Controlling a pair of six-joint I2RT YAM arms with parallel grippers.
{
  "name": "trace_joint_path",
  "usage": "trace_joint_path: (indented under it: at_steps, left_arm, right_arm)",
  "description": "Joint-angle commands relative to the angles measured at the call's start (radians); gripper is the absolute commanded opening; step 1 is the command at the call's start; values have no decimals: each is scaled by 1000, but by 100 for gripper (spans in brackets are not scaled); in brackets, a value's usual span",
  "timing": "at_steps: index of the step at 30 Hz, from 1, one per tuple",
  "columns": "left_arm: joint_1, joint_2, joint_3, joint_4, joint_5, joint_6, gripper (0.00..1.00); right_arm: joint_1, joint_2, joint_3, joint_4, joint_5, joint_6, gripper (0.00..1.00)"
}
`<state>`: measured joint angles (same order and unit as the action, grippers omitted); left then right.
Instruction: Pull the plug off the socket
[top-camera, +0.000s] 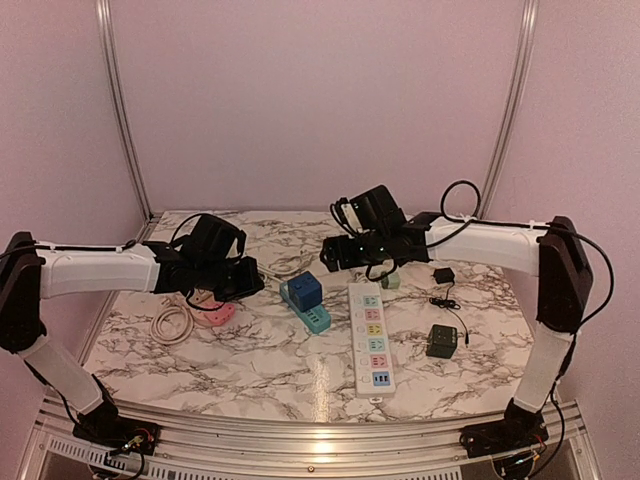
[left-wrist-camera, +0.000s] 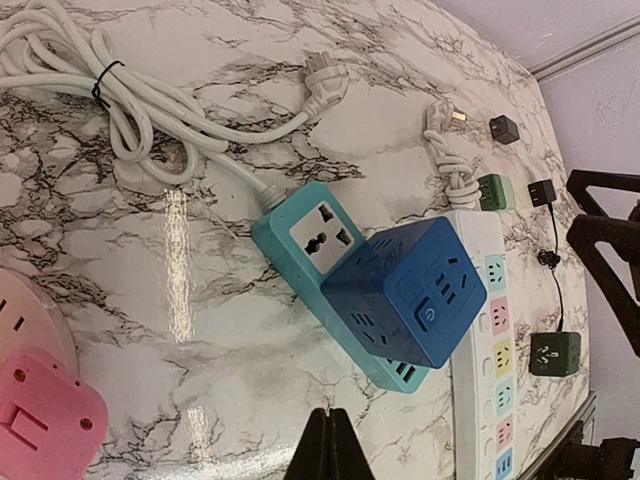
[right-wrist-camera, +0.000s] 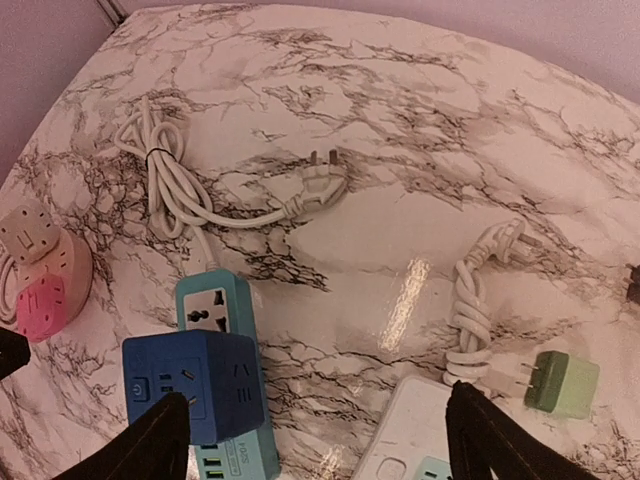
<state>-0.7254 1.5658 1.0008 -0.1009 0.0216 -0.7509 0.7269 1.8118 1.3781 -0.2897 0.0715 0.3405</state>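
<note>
Plug (right-wrist-camera: 563, 385), a blue cube, is seated in the teal power strip. A pale green block with two bare prongs is found loose on the marble bench (top-camera: 200, 370) and is seated in no socket. In the right wrist view it is placed at the lower right of the frame, prongs turned toward the frame's left, just beside the bundled cord (right-wrist-camera: 470, 320) of the white power strip (top-camera: 370, 340). In the top view it is located just past the upper end of that strip, near the middle of the frame.

The right fingers (right-wrist-camera: 480, 430) are spread wide, with nothing held between them; they are positioned above the gap between the blue cube plug (right-wrist-camera: 190, 380) and the pale green block. The left fingers (left-wrist-camera: 325, 450) are clenched together on nothing, at the bottom centre of the left wrist view.

The blue cube plug is seated on the teal power strip (left-wrist-camera: 300, 235), left of the white strip. The teal strip's white cable (left-wrist-camera: 100, 80) is coiled at the upper left of the left wrist view. A pink socket (left-wrist-camera: 45, 420) is seen at the lower left of that view. A dark green cube adapter (top-camera: 442, 341) is set right of the white strip, and a small black adapter (top-camera: 443, 274) lies above it in the frame.
</note>
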Motion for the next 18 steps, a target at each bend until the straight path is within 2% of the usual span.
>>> trace_joint_path:
  at_steps: [1, 7, 13, 18]
  left_arm:
    - [20, -41, -35, 34, -6, -14, 0]
    - [51, -39, -66, 72, 26, -28, 0]
    - [71, -38, -67, 88, 45, -31, 0]
    - [78, -26, -62, 92, 57, -34, 0]
  right_arm:
    - [86, 79, 123, -109, 61, -65, 87]
    - [166, 182, 255, -186, 111, -100, 88]
    - [187, 258, 308, -221, 128, -106, 87]
    - [188, 298, 316, -227, 142, -115, 80]
